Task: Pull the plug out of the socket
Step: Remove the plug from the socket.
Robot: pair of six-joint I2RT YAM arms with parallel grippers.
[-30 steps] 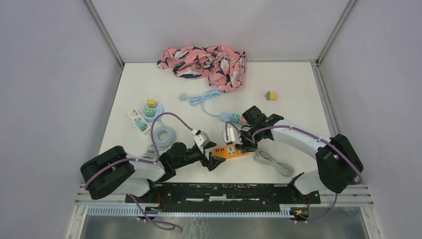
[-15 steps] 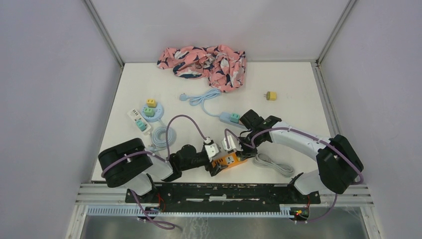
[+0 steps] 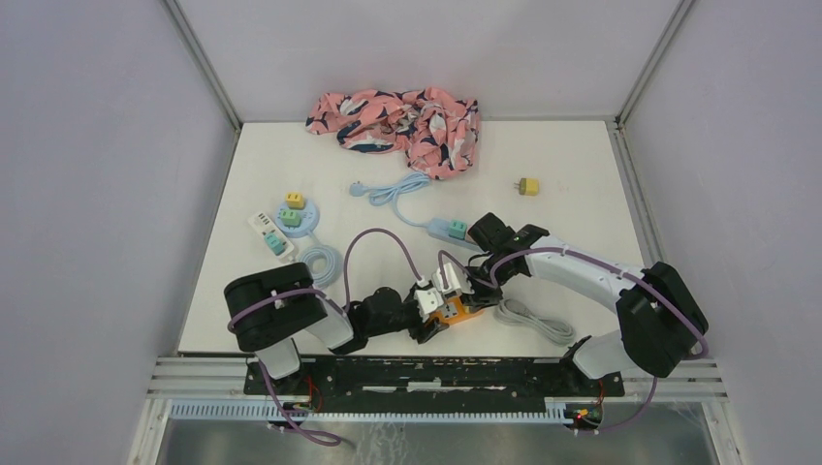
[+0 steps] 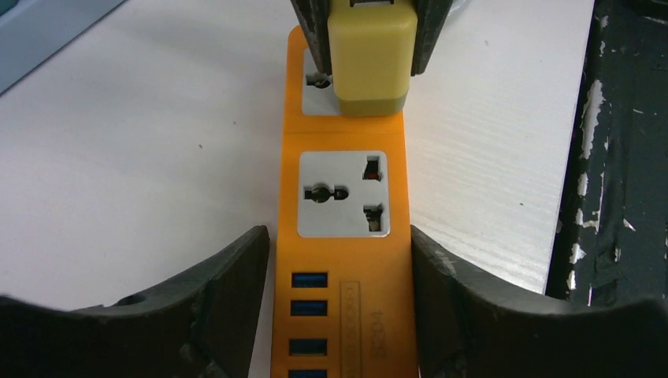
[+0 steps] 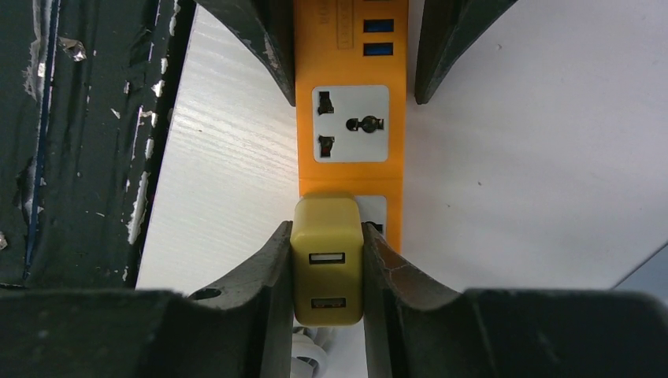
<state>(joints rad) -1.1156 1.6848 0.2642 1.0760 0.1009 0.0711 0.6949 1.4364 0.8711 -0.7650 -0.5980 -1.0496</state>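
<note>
An orange power strip (image 3: 448, 312) lies near the table's front edge. It also shows in the left wrist view (image 4: 343, 315) and the right wrist view (image 5: 350, 173). A yellow USB plug (image 5: 327, 268) sits in its end socket and is also seen in the left wrist view (image 4: 372, 59). My right gripper (image 5: 327, 236) is shut on the plug's two sides; in the top view the right gripper (image 3: 467, 287) is at the strip's right end. My left gripper (image 4: 339, 236) is closing on the strip's USB end from both sides, at the strip's left end in the top view (image 3: 432, 318).
A grey coiled cable (image 3: 528, 318) lies right of the strip. A blue strip with cable (image 3: 448, 229), a white strip and coloured adapters (image 3: 281, 223), a yellow cube (image 3: 528, 186) and a pink cloth (image 3: 402, 121) lie farther back. The black front rail (image 4: 622, 157) runs beside the strip.
My left arm has swung right and its gripper has come around the strip's near end. The right gripper and the strip shifted slightly down, still holding the plug.
</note>
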